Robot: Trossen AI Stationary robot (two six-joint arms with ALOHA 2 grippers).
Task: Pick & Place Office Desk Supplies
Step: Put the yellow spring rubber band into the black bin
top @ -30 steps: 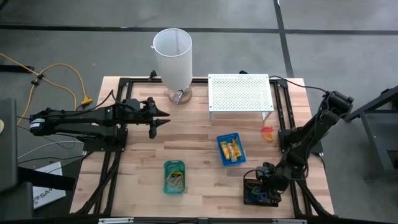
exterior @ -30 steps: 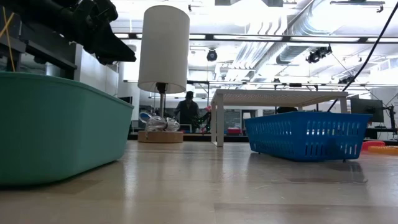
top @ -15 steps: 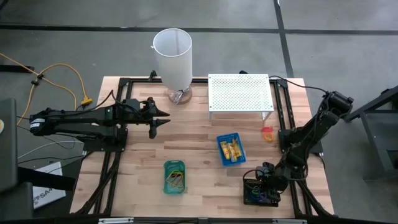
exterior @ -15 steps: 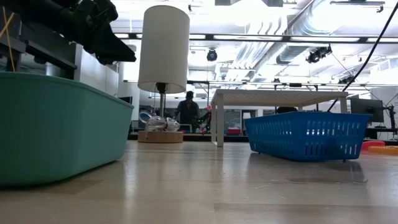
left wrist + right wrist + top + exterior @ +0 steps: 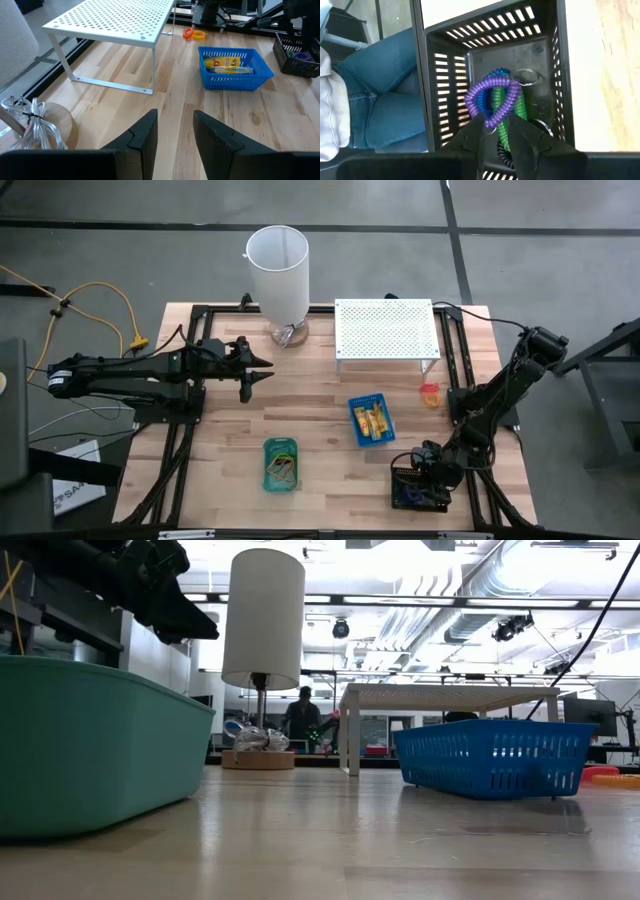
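My right gripper (image 5: 497, 122) hangs open over the black tray (image 5: 445, 90) at the table's near right corner (image 5: 420, 492), fingers slanting down into it. A purple coiled loop (image 5: 490, 97) lies in the tray on blue and green coils (image 5: 520, 112); its lower end sits between my fingertips. The blue tray (image 5: 371, 420) holds yellow packets (image 5: 222, 62). The green tray (image 5: 281, 464) holds rubber bands. Orange and red loops (image 5: 430, 393) lie on the table. My left gripper (image 5: 262, 370) waits open above the table's far left (image 5: 175, 112). My right gripper has the purple coil's lower end (image 5: 492, 120) between its open fingers, which slant down from above. The coil rests on the other coils in the black tray. Green shows between the coil and one finger (image 5: 520, 131); whether the other finger touches it, I cannot tell.
A white perforated shelf (image 5: 385, 330) stands at the far middle and right, a tall white cylinder lamp (image 5: 278, 275) at the far left of it. A person's legs in jeans (image 5: 380, 95) show beyond the table's near edge. Bare wood lies between the trays.
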